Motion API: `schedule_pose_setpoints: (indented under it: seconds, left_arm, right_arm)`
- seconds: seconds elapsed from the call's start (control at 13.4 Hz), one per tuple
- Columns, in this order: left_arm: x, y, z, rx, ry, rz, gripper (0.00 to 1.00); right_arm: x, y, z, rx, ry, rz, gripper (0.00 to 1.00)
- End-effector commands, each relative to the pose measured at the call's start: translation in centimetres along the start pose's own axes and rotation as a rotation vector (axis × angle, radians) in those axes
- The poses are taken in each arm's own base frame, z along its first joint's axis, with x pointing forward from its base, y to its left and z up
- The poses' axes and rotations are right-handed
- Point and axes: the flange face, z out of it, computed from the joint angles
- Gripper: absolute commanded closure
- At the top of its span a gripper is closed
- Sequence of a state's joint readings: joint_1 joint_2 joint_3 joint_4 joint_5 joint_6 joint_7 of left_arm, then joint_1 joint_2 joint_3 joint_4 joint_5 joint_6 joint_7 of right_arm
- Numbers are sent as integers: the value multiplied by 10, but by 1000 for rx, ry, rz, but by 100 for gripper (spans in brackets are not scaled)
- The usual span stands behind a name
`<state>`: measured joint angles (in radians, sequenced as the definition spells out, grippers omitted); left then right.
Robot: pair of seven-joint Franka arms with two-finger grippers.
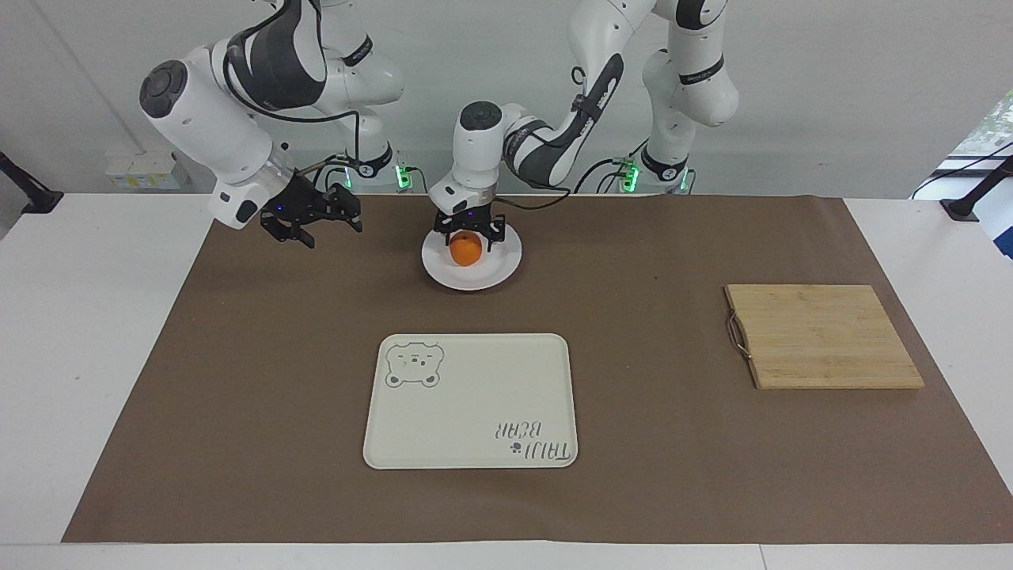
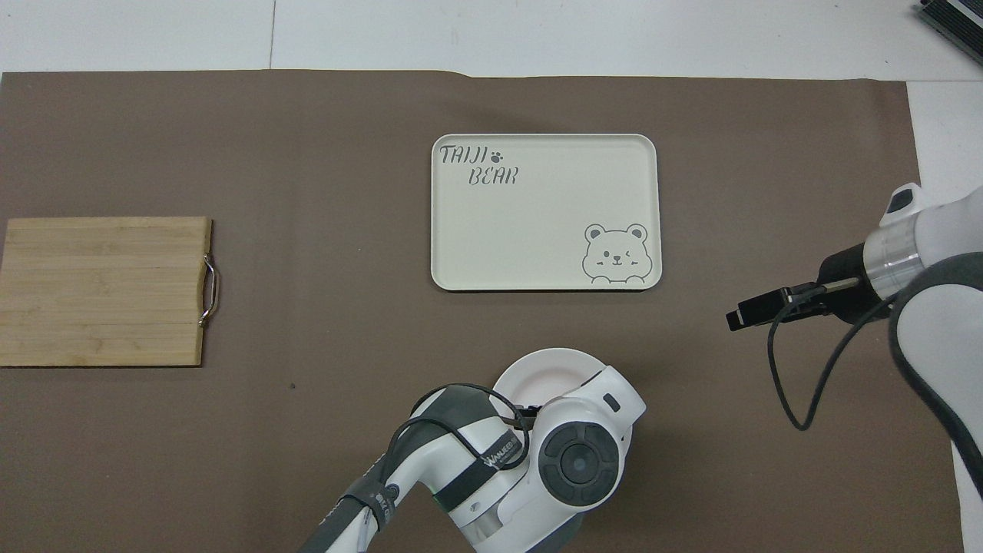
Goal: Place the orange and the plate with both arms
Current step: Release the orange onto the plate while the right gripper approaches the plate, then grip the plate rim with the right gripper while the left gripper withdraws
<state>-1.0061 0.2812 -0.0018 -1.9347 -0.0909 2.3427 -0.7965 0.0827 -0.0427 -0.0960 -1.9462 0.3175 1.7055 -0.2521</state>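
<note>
Item 1 — plate [image 1: 500, 269]: white, on the brown mat [image 1: 633, 443], nearer the robots than the bear tray [image 1: 475, 412]; in the overhead view we see only its rim [image 2: 537, 367], rest covered by the L arm.
Item 2 — orange [image 1: 465, 250]: sits on the plate, between the fingers of the left gripper [image 1: 468, 234]; we read the jaws as spread apart, standing either side of the fruit, not clamped.
Item 3 — right gripper [image 1: 311, 226]: in the air over the mat toward the R arm's end; jaws wide, holding nothing.
Item 4 — wood board [image 1: 823, 336]: toward the L arm's end, well apart from the tray.
</note>
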Motion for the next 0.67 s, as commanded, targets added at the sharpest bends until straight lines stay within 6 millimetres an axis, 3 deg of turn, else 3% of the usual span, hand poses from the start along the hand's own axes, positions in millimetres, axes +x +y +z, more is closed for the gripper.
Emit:
schedule_pose_setpoints:
  seconds: [0.0,0.15,0.37,0.52,0.6]
  left_arm:
    - [22,-31,-63,-9,8,-59,0]
    - [44,-72,-79,68,-7,-70,0]
    - [99,-173,-70,134,-27,-95,0]
    - [119,-238,-66,146,-48,-94,0]
    - [124,-266,-77,139,-37,-80,0]
  right_arm:
    - [-10,13,42,75,-10,-36,0]
    - [-18,15,67,116,-23,-24,0]
    - [-28,16,120,227,-40,-24,0]
    - [-36,16,150,278,-46,4,0]
    - [-38,9,164,310,-61,12,0]
